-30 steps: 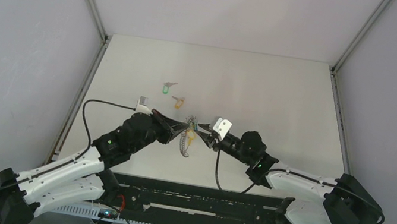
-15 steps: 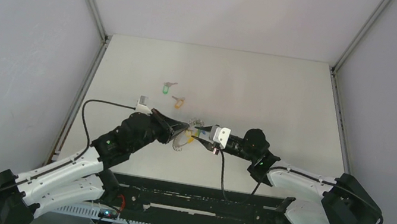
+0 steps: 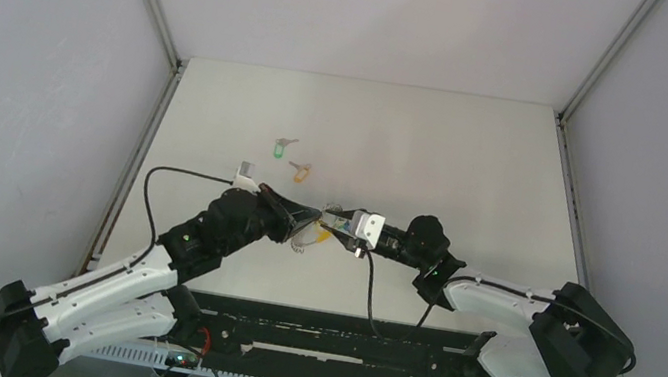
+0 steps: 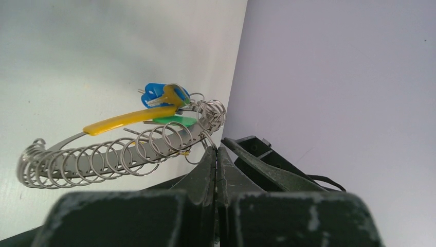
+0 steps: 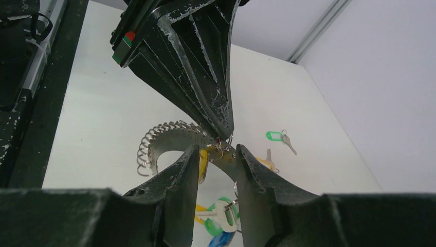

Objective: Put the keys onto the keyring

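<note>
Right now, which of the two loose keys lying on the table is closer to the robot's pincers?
The orange-tagged key. The green-tagged key lies farther back and a little to the left.

Left claw point(image 4: 216, 151) pinched shut, facing the parted right claw point(image 5: 216, 150)

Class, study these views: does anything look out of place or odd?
The green-tagged key and orange-tagged key lie loose on the table, away from the keyring pinched in the left gripper. Nothing looks damaged.
</note>
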